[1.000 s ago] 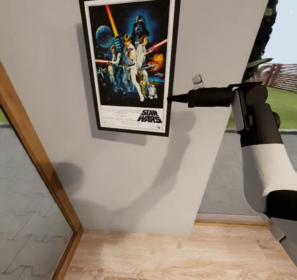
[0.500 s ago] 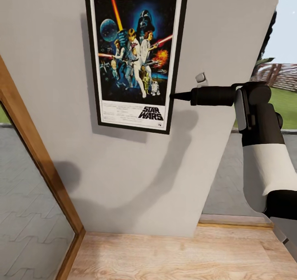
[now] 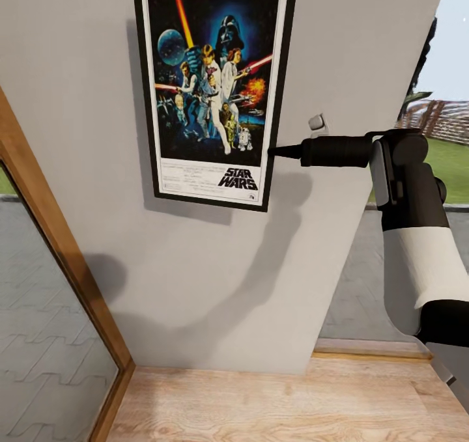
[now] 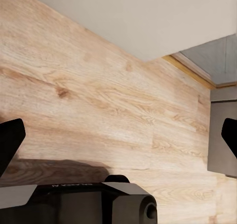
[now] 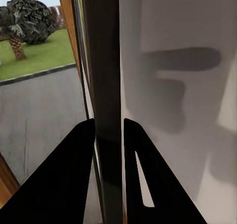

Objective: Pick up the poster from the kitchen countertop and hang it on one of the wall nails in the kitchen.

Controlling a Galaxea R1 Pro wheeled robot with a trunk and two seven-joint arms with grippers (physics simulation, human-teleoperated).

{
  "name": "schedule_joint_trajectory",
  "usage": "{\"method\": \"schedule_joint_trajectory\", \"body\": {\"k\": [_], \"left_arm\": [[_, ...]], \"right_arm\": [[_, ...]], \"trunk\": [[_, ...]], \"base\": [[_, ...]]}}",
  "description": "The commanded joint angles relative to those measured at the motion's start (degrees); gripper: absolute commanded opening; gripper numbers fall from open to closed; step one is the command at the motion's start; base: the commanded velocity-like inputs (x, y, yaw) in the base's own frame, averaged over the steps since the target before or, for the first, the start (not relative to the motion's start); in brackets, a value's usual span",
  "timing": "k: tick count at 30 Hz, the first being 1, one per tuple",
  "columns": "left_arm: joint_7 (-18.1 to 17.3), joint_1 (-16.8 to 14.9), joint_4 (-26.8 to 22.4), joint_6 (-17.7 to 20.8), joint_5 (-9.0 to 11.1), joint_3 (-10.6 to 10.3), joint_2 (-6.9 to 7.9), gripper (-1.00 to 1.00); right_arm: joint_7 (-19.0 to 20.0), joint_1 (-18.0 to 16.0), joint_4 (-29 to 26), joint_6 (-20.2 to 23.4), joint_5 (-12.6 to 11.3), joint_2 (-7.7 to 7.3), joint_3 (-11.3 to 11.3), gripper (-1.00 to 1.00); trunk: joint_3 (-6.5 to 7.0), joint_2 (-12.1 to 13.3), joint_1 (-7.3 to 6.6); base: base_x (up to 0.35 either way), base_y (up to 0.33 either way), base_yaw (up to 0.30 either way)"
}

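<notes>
Hanging step: right gripper (image 5: 108,135) clenched on black-framed Star Wars poster (image 3: 213,90) near pale grey wall (image 3: 195,279). Next, probably release and withdraw. Left gripper (image 4: 118,135) spread over wood floor (image 4: 98,100).

A plain pale grey wall panel (image 3: 195,286) is behind the upright black-framed Star Wars poster (image 3: 215,90), which is held just off it, slightly tilted. A small grey fitting (image 3: 316,122) sits on the panel just beside the poster's edge. Below, the panel meets a light wooden plank floor (image 3: 273,403).
</notes>
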Motion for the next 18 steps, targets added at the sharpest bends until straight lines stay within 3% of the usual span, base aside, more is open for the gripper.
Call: {"method": "schedule_joint_trajectory", "body": {"k": [1,18], "left_arm": [[-0.16,-0.06,0.08,-0.29,0.06,0.0,0.01,1.0],[-0.25,0.27,0.0,-0.49,0.02,-0.33,-0.28,1.0]], "right_arm": [[0.18,-0.07,0.02,0.55,-0.18,-0.02,0.03,-1.0],[0.09,0.27,-0.32,0.47,-0.27,0.32,0.1,-1.0]], "trunk": [[-0.13,-0.13,0.04],[-0.13,-0.13,0.04]], "base": [[0.0,0.0,0.0],[0.0,0.0,0.0]]}}
